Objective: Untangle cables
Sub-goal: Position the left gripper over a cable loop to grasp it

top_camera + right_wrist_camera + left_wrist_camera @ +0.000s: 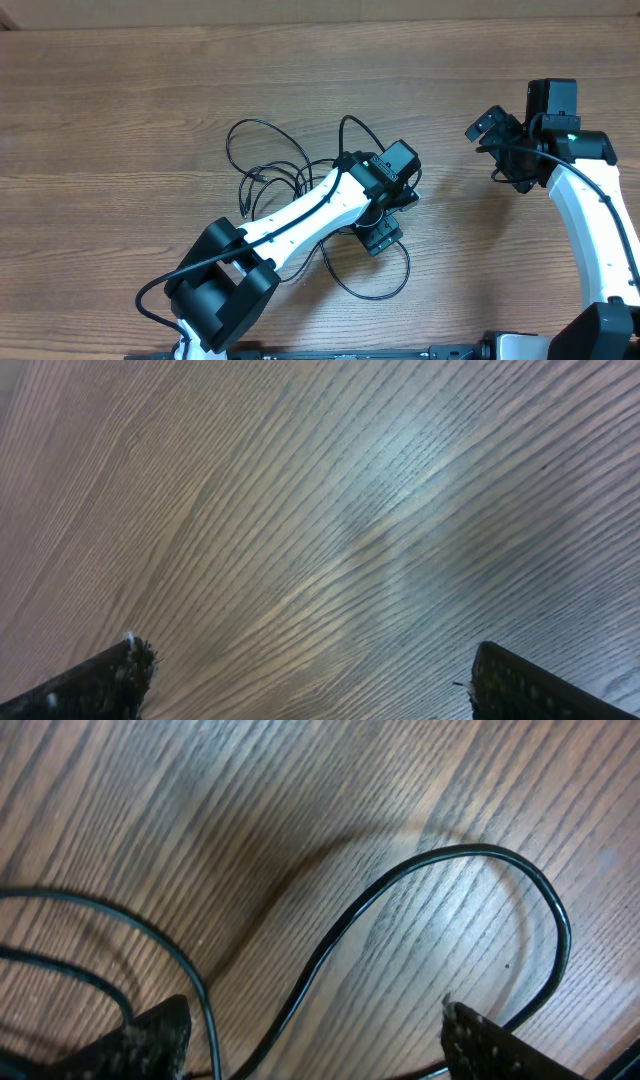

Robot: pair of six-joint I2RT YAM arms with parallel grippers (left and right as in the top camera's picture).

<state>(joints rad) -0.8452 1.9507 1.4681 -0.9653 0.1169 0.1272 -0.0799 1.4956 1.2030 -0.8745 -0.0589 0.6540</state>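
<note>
A tangle of thin black cables (285, 175) lies on the wooden table, with loops at the upper left and a loop (372, 290) near the front. My left gripper (385, 205) hovers over the tangle's right part, open. In the left wrist view a cable loop (400, 890) curves between the spread fingers (315, 1040), and other strands (150, 945) run at the left. My right gripper (495, 145) is open and empty at the right, apart from the cables. The right wrist view shows only bare wood between its fingers (310, 680).
The wooden table (120, 110) stretches wide to the left and back. The left arm (290, 220) crosses over the cable pile diagonally. The right arm (590, 200) stands along the right edge.
</note>
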